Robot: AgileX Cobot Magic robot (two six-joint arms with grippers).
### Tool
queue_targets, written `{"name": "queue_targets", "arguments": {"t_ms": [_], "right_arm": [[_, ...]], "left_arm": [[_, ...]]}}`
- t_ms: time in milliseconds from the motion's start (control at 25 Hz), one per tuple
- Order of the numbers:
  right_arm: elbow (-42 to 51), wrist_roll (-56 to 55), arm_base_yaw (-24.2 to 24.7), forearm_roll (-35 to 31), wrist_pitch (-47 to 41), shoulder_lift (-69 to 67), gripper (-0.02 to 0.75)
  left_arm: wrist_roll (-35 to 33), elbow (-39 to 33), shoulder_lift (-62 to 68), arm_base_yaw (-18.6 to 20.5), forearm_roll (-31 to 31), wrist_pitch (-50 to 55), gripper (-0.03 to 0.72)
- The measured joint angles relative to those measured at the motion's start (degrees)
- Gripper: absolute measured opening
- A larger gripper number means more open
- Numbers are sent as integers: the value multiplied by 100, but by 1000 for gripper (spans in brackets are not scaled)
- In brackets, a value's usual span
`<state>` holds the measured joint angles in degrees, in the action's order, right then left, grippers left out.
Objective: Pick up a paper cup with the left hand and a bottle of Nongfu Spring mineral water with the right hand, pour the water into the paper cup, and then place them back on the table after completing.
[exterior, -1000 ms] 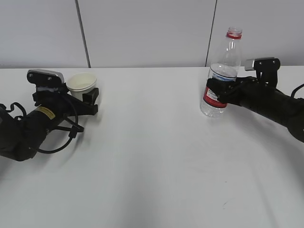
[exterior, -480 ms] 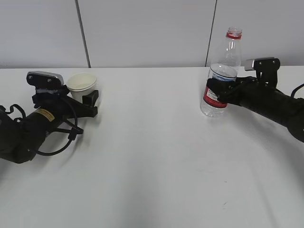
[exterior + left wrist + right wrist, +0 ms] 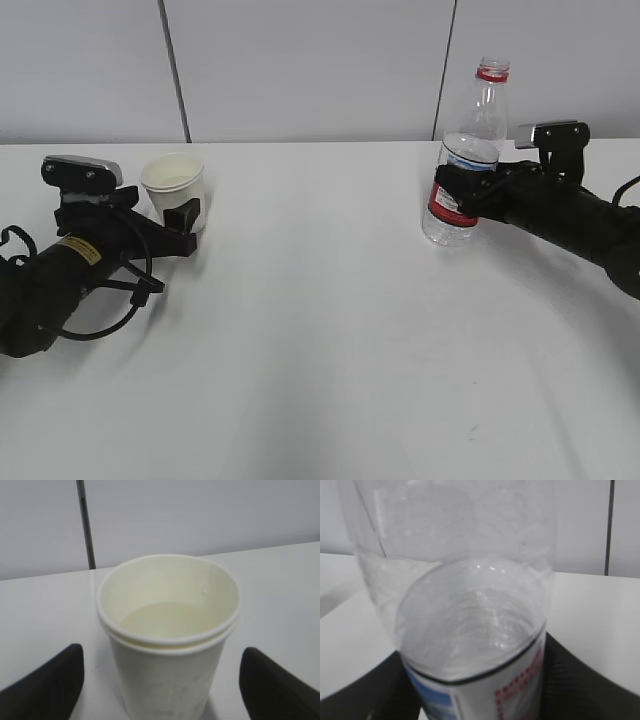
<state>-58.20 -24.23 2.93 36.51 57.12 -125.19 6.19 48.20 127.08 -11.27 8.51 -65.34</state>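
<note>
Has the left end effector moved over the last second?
Yes. The left end effector has backed off leftward and toward the camera, judged against the wall seam; the cup stands free.

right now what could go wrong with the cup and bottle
The left gripper stands open around the paper cup, fingers clear of its wall. The cup holds water, so a sideways move of the arm could tip it.

The mineral water bottle has no cap and sits upright in the right gripper. A jolt on letting go could topple it and spill onto the table.
</note>
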Motion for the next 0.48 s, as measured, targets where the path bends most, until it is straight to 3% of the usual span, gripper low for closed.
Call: {"name": "queue_targets", "arguments": {"t_ms": [480], "right_arm": [[-106, 0, -9, -46, 95, -128, 438]], "left_arm": [[0, -518, -383, 0, -1, -20, 578]]}}
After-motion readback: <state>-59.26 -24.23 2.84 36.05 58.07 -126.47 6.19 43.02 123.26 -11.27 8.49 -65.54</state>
